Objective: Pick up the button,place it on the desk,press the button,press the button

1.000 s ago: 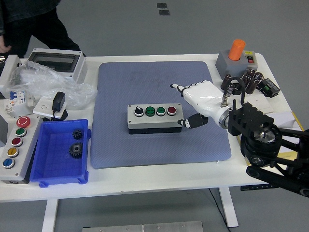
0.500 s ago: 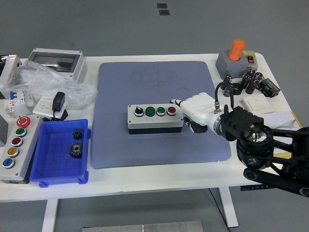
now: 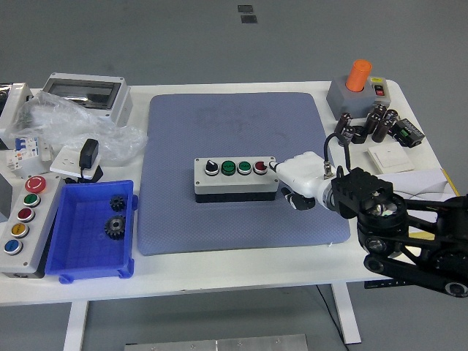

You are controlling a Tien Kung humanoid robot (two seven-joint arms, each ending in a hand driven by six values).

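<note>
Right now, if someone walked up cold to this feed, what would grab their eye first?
Probably the white right hand at the right end of the grey button box in the middle of the blue mat, a finger on or just above the red button. Next, the bright blue bin at front left holding two black gears, and the orange knob at the far right corner.

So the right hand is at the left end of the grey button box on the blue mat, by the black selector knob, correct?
Not quite. The head view shows the right hand at the right end of the grey button box, with a fingertip at the red button. The black selector knob sits at the opposite, left end. The box does lie on the blue mat.
</note>
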